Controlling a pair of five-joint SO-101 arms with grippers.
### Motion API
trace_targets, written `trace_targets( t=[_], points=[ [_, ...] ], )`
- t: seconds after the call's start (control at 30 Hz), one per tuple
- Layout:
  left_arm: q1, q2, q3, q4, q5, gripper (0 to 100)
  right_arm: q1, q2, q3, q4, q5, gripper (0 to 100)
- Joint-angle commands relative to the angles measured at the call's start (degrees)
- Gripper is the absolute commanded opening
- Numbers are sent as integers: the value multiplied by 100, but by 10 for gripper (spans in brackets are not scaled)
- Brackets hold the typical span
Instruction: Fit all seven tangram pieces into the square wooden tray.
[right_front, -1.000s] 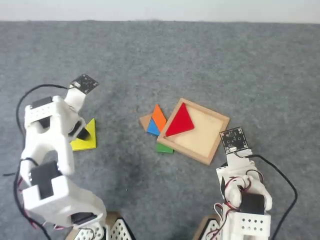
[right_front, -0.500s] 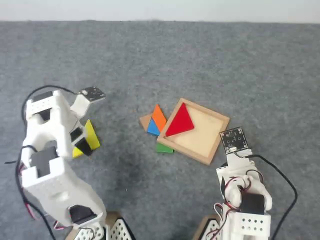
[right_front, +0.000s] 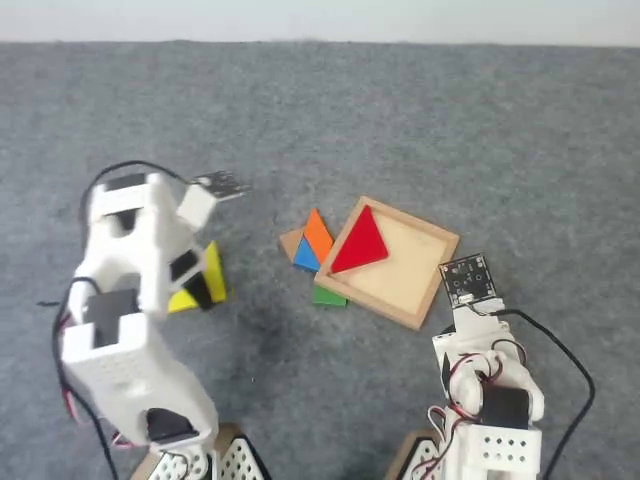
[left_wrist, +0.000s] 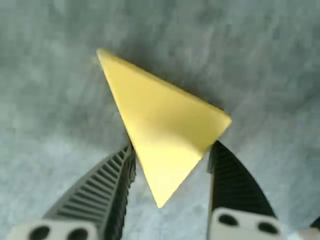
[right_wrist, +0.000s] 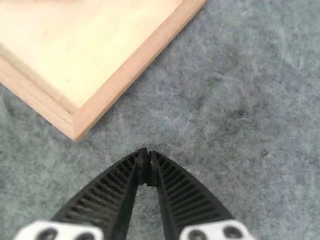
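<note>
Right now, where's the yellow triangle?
The yellow triangle is on the high view's left, held in the left gripper, well left of the wooden tray.

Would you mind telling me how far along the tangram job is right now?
Done: the red triangle lies in the wooden tray. In hand: the left gripper is shut on the yellow triangle, away from the tray. Remaining: the orange, blue, green and tan pieces lie beside the tray. The right gripper, shut, holds nothing.

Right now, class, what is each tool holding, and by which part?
The left tool grips the yellow triangle by the two edges that meet at one corner. The right tool is shut on nothing, beside a corner of the tray.
</note>
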Motion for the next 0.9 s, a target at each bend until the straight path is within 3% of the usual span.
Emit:
trace_targets(
  t=[0.0, 0.27, 0.47, 0.67, 0.87],
  points=[
    [554, -105, -189, -325, 818, 182, -31, -110, 105, 75, -9, 8],
    [853, -105, -145, -730, 1802, 181, -31, -110, 105, 75, -9, 8],
    [923, -105, 189, -1213, 2066, 181, -31, -110, 105, 75, -9, 8],
    [536, -818, 295, -1477, 3481, 179, -31, -110, 105, 75, -9, 8],
    [554, -2057, 822, -1785, 4264, 182, -31, -110, 105, 75, -9, 8]
  ],
)
